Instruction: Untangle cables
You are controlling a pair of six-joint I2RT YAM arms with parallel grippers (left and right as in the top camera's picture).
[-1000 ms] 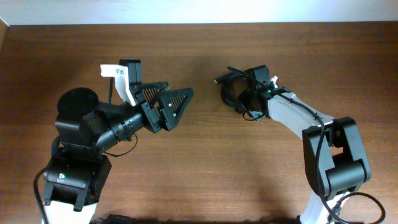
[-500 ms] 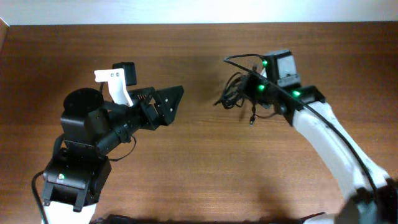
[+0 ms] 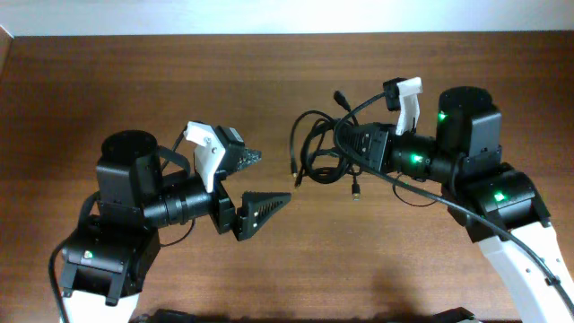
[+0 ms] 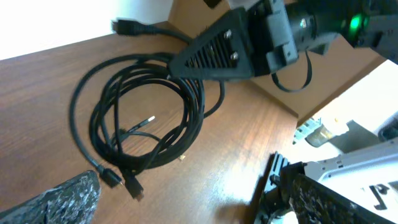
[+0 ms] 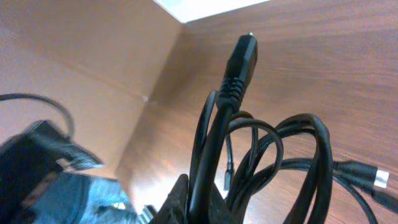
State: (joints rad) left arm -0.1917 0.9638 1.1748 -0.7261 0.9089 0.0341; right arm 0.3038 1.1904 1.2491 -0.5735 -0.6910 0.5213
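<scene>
Overhead: right jaws clamp the cables high above the tabletop; left jaws gape empty beside; best pinch one outer loop, pull slowly.

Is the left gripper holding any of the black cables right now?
No, in the overhead view the left gripper is open with nothing between its fingers, apart from the cable bundle held by the right gripper.

Soft, even light leaves faint shadows on the table overhead, while both wrist views show blown-out white at top and blurred background behind the cables.
</scene>
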